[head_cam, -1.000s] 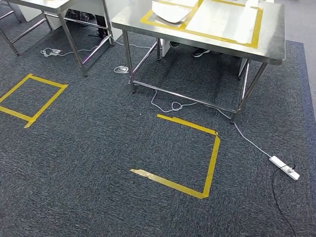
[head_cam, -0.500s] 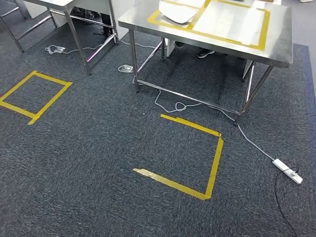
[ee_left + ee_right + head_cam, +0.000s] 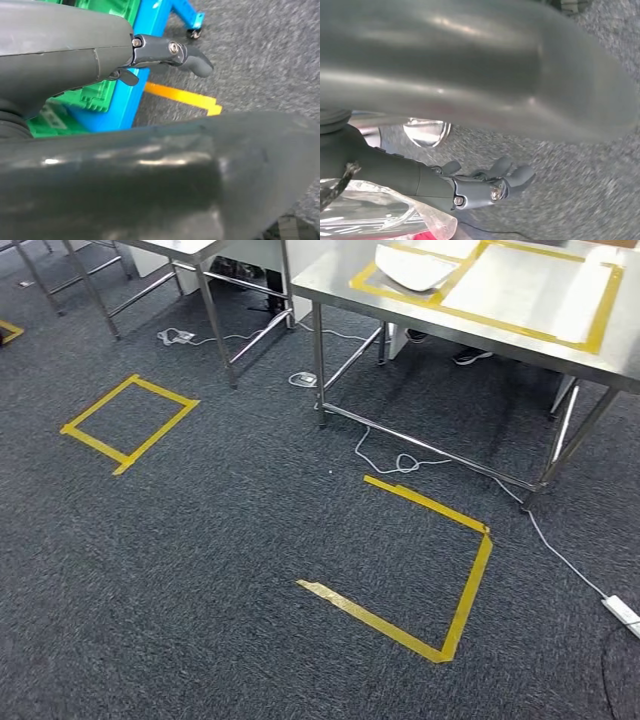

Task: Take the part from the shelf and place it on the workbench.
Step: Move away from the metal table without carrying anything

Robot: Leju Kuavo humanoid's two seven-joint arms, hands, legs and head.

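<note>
A white part (image 3: pixel 415 265) lies on the steel workbench (image 3: pixel 326 282), inside a yellow tape rectangle at the upper right of the head view. In the left wrist view my left hand (image 3: pixel 94 55) hangs with its fingers (image 3: pixel 170 49) stretched out and nothing in them, close to a blue shelf frame (image 3: pixel 128 95) that carries green bins (image 3: pixel 90 92). My right hand (image 3: pixel 471 187) hangs over grey carpet with its fingers apart and empty. Clear plastic (image 3: pixel 395 215) shows beside its base; I cannot tell what it belongs to.
Yellow floor tape (image 3: pixel 453 570) marks a standing spot in front of the workbench, and a second tape square (image 3: pixel 128 420) lies to the left. A white cable (image 3: pixel 400 460) and a power strip (image 3: pixel 623 612) lie on the carpet. Another steel table (image 3: pixel 189 250) stands at the back left.
The camera has turned to the left: the workbench and both floor markings have slid to the right in the picture.
</note>
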